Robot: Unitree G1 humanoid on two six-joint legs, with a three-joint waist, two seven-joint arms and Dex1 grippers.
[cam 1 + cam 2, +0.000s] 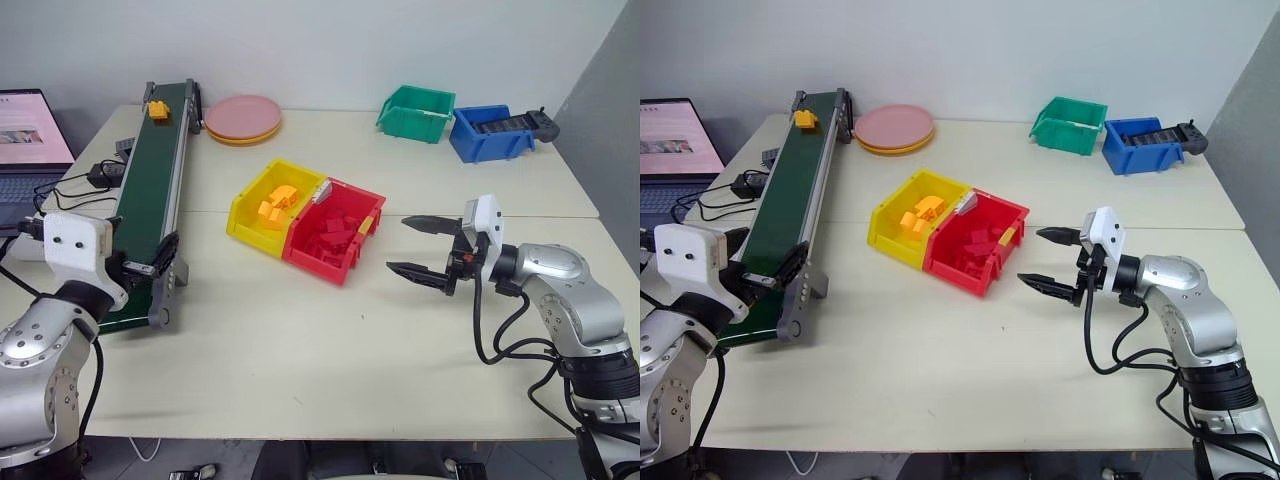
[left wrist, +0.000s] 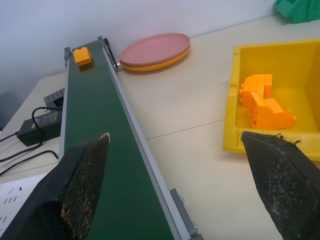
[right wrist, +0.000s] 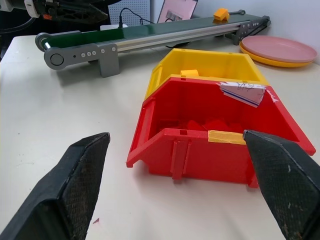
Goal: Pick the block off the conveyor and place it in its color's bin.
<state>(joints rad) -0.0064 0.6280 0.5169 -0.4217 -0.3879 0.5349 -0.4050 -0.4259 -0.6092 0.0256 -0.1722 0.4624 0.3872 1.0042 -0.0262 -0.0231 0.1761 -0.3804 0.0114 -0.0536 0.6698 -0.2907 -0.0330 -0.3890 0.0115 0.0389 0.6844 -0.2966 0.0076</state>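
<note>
**Listener:** Where is the block?

**Operator:** I see the yellow-orange block [image 1: 159,110] on the far end of the conveyor [image 1: 150,205], riding on the dark green belt. Take the conveyor as your anchor: it runs away from me along the left part of a pale table [image 1: 300,340].

**Listener:** And the bin?

**Operator:** The yellow bin [image 1: 272,208] sits to the right of the conveyor, near its middle, joined to a red bin [image 1: 335,232] on its far side from the belt. Orange bricks already lie inside the yellow one.

**Listener:** The grippers?

**Operator:** My left gripper [image 2: 185,165] hovers over the conveyor's near end, jaws wide apart, holding nothing. My right gripper [image 1: 415,245] hangs well right of the conveyor, just past the red bin, fingers spread and empty, pointing toward that bin.

**Listener:** Anything else?

**Operator:** A pink plate and an orange one rest just right of the conveyor's far end. A laptop [image 1: 30,150] sits to its left.
</note>
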